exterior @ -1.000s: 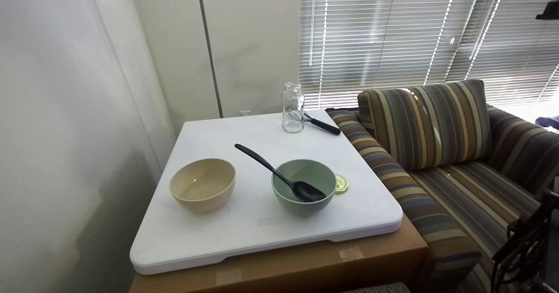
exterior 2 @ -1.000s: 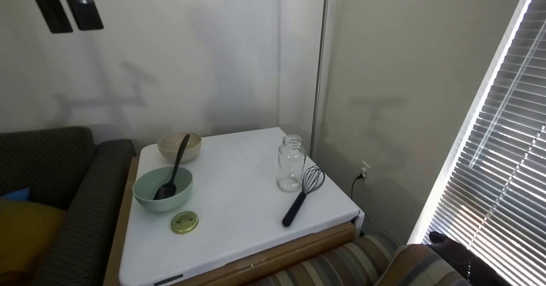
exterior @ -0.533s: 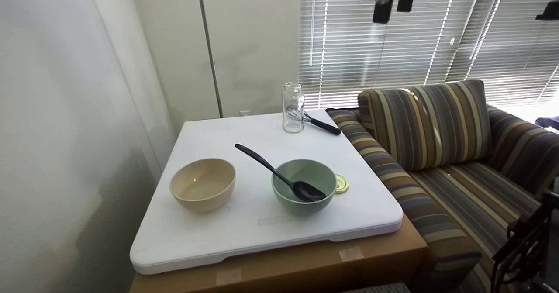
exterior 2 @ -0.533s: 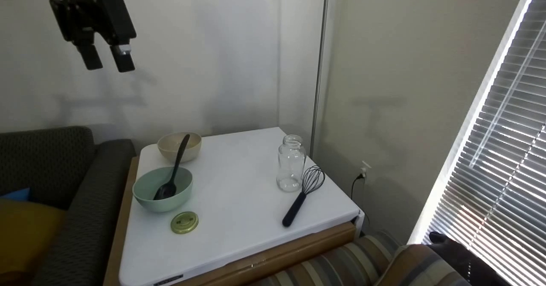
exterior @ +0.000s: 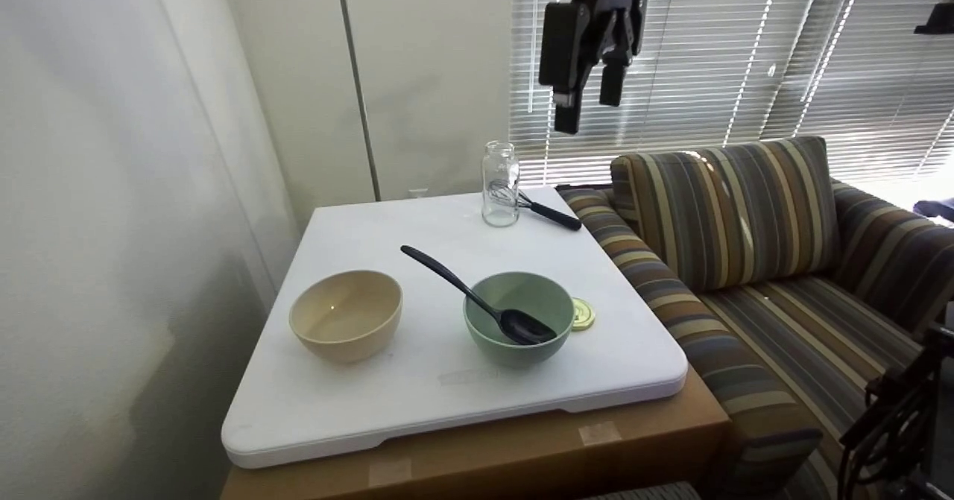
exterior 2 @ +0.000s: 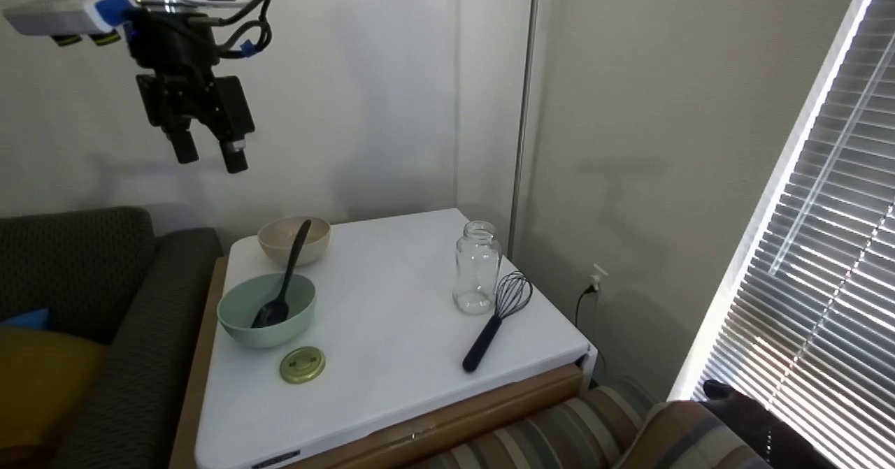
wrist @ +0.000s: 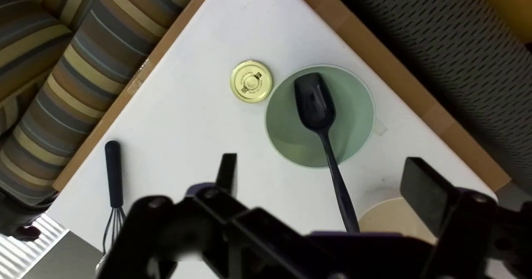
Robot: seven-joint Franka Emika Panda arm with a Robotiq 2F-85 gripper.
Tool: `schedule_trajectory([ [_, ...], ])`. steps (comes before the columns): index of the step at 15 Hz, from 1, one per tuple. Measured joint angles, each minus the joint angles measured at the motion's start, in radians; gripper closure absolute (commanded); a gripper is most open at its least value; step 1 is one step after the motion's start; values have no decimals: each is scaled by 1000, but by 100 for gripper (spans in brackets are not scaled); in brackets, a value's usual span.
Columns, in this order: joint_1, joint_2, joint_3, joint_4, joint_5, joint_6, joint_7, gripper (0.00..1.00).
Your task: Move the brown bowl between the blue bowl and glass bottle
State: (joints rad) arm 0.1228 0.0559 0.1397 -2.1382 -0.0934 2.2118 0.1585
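The brown bowl (exterior: 346,320) is tan and stands upright on the white table, apart from the blue bowl (exterior: 531,295). The blue bowl is pale green, with a black spoon (exterior: 525,327) resting in it. The brown bowl also shows in an exterior view (exterior 2: 275,240) and partly in the wrist view (wrist: 392,216), behind the gripper. The clear glass bottle (exterior 2: 477,270) stands upright towards the far end of the table, also seen in an exterior view (exterior: 499,191). My gripper (exterior: 589,111) is open and empty, high above the table; in the wrist view (wrist: 320,161) its fingers are wide apart.
A whisk (exterior 2: 482,343) lies by the bottle. A gold lid (wrist: 251,81) lies beside the blue bowl. The spoon's handle sticks out over the rim towards the brown bowl's side. A wall (exterior: 134,261) runs along one table edge; a striped armchair (exterior: 738,217) and dark sofa (exterior 2: 77,266) stand close.
My gripper has come down and in over the table, moving left in an exterior view and right in an exterior view. The gap between its fingers has not changed. The bowls and bottle have not moved.
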Motion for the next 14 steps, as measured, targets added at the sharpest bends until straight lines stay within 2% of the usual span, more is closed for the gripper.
schedule_trajectory([
  [8, 88, 259, 12, 210, -1, -22, 17, 0],
  [14, 89, 275, 12, 226, 6, -13, 16, 0],
])
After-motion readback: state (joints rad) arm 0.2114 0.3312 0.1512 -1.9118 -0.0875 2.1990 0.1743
